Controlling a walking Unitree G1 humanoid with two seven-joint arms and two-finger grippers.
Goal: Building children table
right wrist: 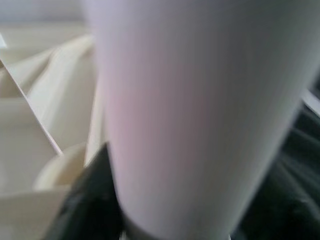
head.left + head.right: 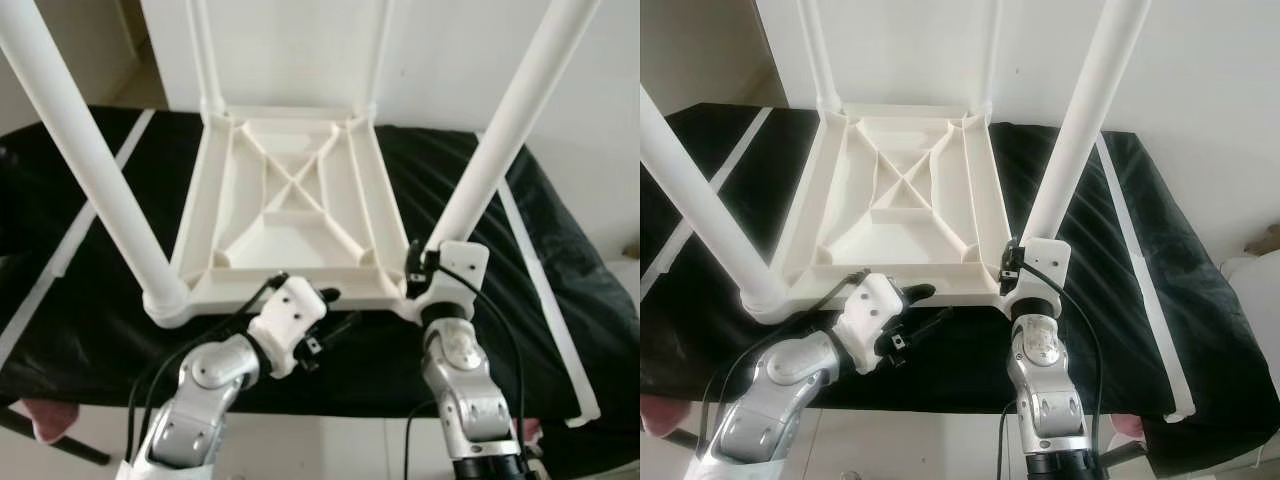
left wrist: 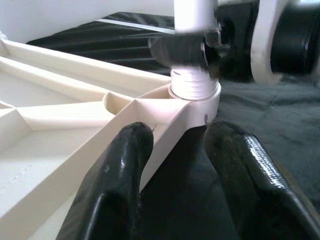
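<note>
Tabletop point(image 2: 290, 215) lies upside down on the black-covered surface point(image 2: 560, 270), four white legs standing up from its corners. Right gripper point(image 2: 424, 268) is closed around the near right leg point(image 2: 500, 140) just above its socket, where screw threads show (not fully seated, I judge). Left gripper point(image 3: 180, 165) hangs open at the near rim, holding nothing. If the right gripper twists off-axis, the leg could cross-thread, or the unbraced tabletop could slide on the cloth.
</note>
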